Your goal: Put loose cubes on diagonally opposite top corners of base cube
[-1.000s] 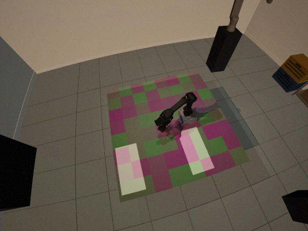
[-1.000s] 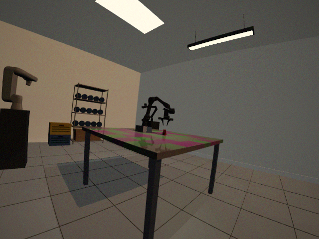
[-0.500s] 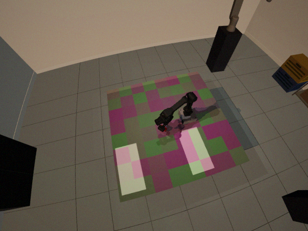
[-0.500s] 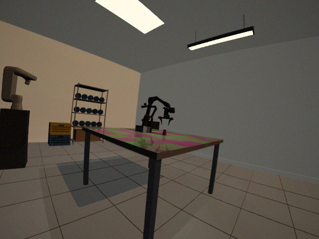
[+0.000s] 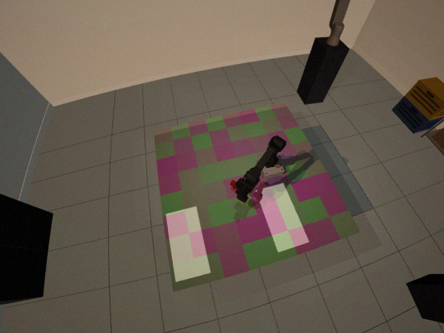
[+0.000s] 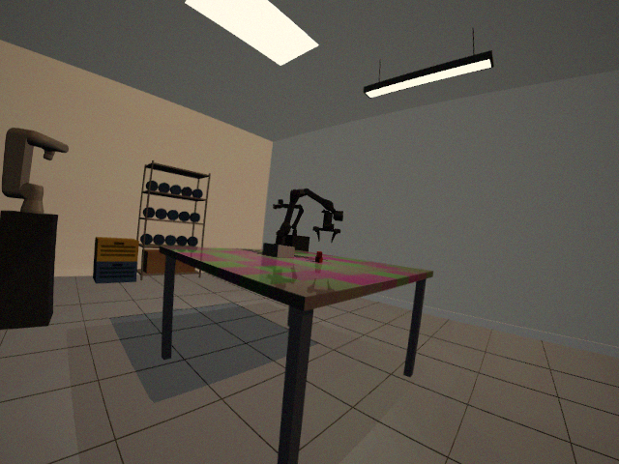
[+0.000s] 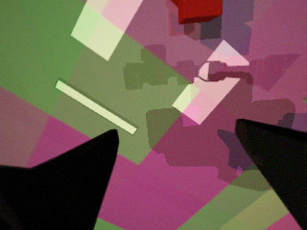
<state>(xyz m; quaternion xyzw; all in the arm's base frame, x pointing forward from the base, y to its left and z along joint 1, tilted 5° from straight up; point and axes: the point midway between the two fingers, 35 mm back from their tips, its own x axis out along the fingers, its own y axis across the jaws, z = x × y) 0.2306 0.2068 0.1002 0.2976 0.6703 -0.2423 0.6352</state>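
Note:
Red cubes (image 5: 233, 185) (image 6: 318, 256) form a small cluster on the patterned table. In the exterior view it looks taller than wide, with a brighter upper part and a darker lower part. The cubes are too small there to tell apart. In the wrist view only part of a red cube (image 7: 200, 11) shows, cut off by the top edge. The base cube and both loose cubes cannot be separated, so their alignment and any gap cannot be judged. My gripper (image 6: 327, 240) (image 7: 176, 130) is wide open and empty, pointing down, above and to one side of the red cluster.
A pale box (image 5: 272, 172) (image 6: 286, 250) stands on the table (image 6: 369, 275) by the arm's base. Bright light patches, reflections and arm shadows lie across the table top. A black pedestal (image 5: 320, 71) with another arm stands away from the table.

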